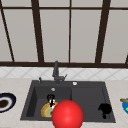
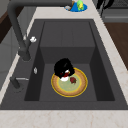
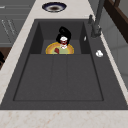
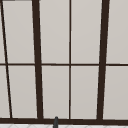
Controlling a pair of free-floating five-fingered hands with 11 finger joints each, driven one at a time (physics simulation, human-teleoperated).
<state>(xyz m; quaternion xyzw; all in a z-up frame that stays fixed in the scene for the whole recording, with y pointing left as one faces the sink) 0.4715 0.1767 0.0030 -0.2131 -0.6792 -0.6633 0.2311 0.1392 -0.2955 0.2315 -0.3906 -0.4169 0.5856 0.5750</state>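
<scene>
**Left hand over plate in sink basin, right hand idle in front of the counter**

Pale marble counter, dark sink point(image 1: 110, 107) with deep basin on the left and a ribbed drainer on the right, big window point(image 1: 70, 32) with dark bars behind.

Front view: faucet point(image 1: 56, 71) stands at the back rim, centre. Left hand point(image 1: 51, 98) sits low in the basin, right above a yellow-rimmed plate point(image 1: 45, 111); something small and white shows at its fingers, but whether they pinch it I cannot tell. A red ball point(image 1: 67, 115) sits in front, covering part of the plate and the sink's front edge. Right hand point(image 1: 105, 109) hangs in front of the counter, fingers drooping loose, holding nothing. Dark blue bowl point(image 1: 6, 102) on the counter at far left; blue plate point(image 1: 125, 105) at far right edge with something brown on it.

Left side view: left hand point(image 2: 63, 67) is over the far edge of the plate point(image 2: 80, 90), down at the plate with a white bit below it; a small red piece lies on the greenish centre just beside. Faucet point(image 2: 16, 27) arcs up at left. Blue plate point(image 2: 78, 7) with green food sits on the far counter.

Right side view: left hand point(image 3: 63, 35) hovers at the plate point(image 3: 51, 48) in the far basin, white bit under it, red piece near. Blue bowl point(image 3: 54, 6) beyond on the counter. Faucet point(image 3: 96, 22) at right.

Upper view: window point(image 4: 70, 62) panes and bars, faucet tip point(image 4: 55, 122) at the bottom edge.
</scene>
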